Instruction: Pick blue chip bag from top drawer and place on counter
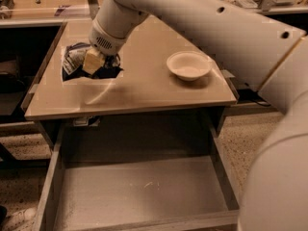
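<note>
The blue chip bag (pixel 72 62), dark blue with a white label panel, is at the left side of the beige counter (pixel 144 90). My gripper (pixel 95 61) comes down from the upper right and is shut on the bag, holding it at or just above the counter surface; its tan fingers (pixel 91 60) cover the bag's middle. The top drawer (pixel 139 191) stands pulled open below the counter's front edge, with a bare grey bottom.
A white bowl (pixel 188 65) sits on the right part of the counter. My large white arm (pixel 250 37) fills the upper right and right edge. A wooden shelf (pixel 43 4) with clutter runs behind the counter. Speckled floor lies on both sides.
</note>
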{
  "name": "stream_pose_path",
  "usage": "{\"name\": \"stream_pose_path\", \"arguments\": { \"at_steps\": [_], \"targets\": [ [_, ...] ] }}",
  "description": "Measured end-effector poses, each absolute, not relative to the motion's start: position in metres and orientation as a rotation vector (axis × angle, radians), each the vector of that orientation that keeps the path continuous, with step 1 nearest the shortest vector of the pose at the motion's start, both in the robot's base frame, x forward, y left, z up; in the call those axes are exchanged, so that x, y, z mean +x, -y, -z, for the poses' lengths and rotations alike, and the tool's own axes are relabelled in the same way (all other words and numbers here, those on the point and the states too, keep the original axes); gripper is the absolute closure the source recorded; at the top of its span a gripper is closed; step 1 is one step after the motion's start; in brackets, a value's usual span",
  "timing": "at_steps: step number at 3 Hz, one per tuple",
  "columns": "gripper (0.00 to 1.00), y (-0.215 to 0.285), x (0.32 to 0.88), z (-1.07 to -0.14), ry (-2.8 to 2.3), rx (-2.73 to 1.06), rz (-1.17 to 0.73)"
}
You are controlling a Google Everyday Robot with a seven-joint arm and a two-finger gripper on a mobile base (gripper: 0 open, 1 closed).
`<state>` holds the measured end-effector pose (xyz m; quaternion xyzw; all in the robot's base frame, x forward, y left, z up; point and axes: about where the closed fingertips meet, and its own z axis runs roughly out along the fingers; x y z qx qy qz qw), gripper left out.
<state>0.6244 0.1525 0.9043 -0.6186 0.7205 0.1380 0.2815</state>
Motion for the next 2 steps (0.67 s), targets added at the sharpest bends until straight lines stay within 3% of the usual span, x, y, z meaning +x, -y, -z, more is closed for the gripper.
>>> {"name": "stream_pose_path", "arguments": {
  "at_steps": [2],
  "targets": [
    [1.00,-0.179,0.657,-0.876,-1.903,-1.662,-0.468]
  ]
}}
